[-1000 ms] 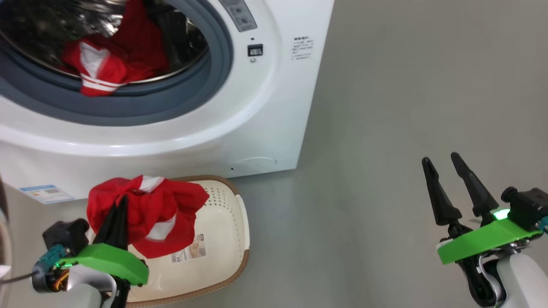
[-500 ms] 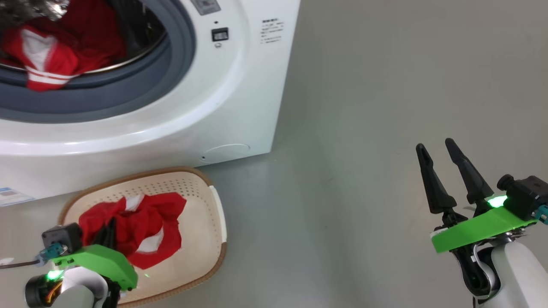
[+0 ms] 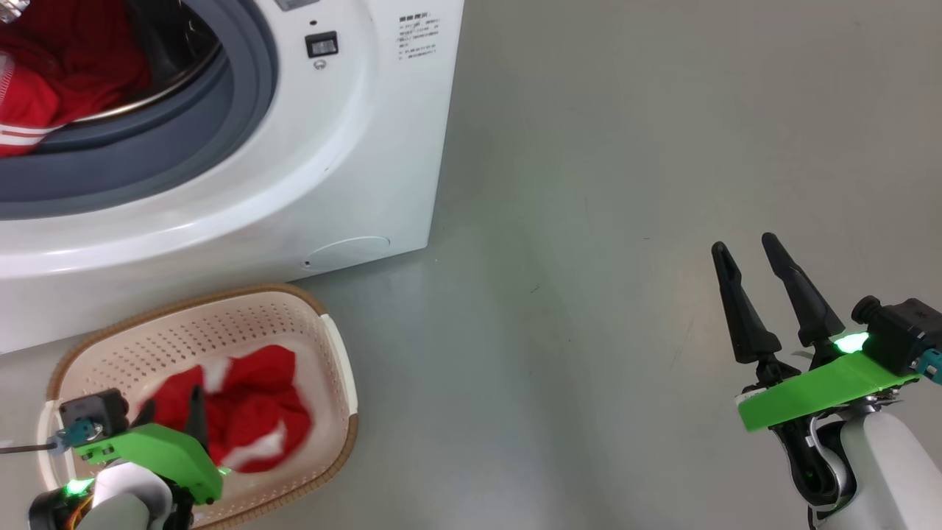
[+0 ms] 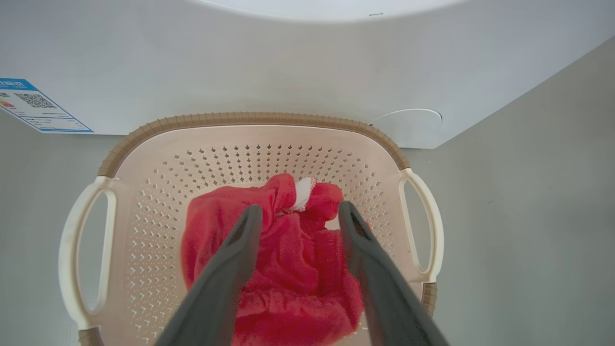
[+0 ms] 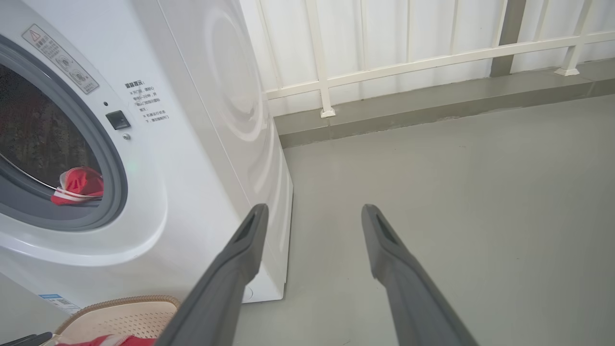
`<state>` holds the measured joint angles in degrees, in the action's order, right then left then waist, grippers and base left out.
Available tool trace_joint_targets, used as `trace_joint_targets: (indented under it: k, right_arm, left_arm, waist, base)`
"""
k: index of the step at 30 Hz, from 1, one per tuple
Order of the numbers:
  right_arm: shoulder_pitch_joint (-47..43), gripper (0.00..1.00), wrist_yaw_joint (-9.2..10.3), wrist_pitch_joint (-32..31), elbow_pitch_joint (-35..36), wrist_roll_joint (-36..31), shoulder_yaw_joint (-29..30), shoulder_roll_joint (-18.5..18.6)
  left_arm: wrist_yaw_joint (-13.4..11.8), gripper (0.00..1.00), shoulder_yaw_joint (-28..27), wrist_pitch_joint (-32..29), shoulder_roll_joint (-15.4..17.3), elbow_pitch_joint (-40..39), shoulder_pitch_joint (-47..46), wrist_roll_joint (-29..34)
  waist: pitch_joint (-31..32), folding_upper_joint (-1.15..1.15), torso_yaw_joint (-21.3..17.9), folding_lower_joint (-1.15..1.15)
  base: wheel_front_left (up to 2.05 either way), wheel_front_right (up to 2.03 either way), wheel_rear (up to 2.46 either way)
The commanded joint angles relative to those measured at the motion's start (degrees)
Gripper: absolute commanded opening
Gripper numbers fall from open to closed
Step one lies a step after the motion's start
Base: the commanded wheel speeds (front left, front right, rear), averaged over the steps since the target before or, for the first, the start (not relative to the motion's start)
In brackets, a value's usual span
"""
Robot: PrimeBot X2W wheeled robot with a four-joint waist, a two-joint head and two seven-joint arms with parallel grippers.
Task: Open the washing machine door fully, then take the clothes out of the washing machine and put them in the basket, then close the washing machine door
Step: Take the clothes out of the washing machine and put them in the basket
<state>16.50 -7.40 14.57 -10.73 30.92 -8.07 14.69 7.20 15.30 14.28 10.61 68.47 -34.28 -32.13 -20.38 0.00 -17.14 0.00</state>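
The white washing machine (image 3: 324, 169) stands at the upper left, its opening uncovered; the door is out of view. Red clothes (image 3: 44, 88) with white stripes lie in the drum, over the blue-grey gasket (image 3: 147, 154). The cream basket (image 3: 184, 297) sits on the floor before the machine. A red garment (image 3: 243, 412) lies in it. My left gripper (image 3: 171, 408) hangs open just over that garment (image 4: 288, 269), a finger to each side. My right gripper (image 3: 743, 243) is open and holds nothing, over bare floor at the lower right.
Grey floor (image 3: 625, 184) stretches to the right of the machine. In the right wrist view a white railing (image 5: 432, 57) and a low kerb (image 5: 432, 103) close off the far side. A blue label (image 4: 38, 105) sits low on the machine's front.
My left gripper has come down into the basket and let go of the red garment, which now lies there. The head camera has turned right. The right gripper holds its place.
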Motion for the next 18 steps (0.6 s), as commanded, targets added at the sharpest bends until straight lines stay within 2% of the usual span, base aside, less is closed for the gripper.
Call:
trace_joint_targets:
  k: [1,8,18]
  right_arm:
    - [0.7,1.00,-0.09,0.4,1.1,0.0,-0.7,0.6]
    - [0.5,1.00,-0.09,0.4,0.7,0.0,-1.0,0.6]
    - [0.1,1.00,-0.09,0.4,0.7,0.0,-1.1,1.1]
  left_arm:
    - [0.2,1.00,-1.0,0.7,1.4,0.1,-1.0,-0.7]
    - [0.3,1.00,0.3,0.7,0.8,0.8,-0.9,-1.7]
    - [0.3,1.00,0.4,0.7,2.0,-5.6,1.0,-2.3]
  waist:
    - [0.2,0.00,0.1,0.00]
    - [1.0,0.00,0.9,0.00]
    - [1.9,0.00,2.3,0.00]
  base:
    - [0.00,0.00,0.00]
    - [0.00,0.00,0.00]
    - [0.00,0.00,0.00]
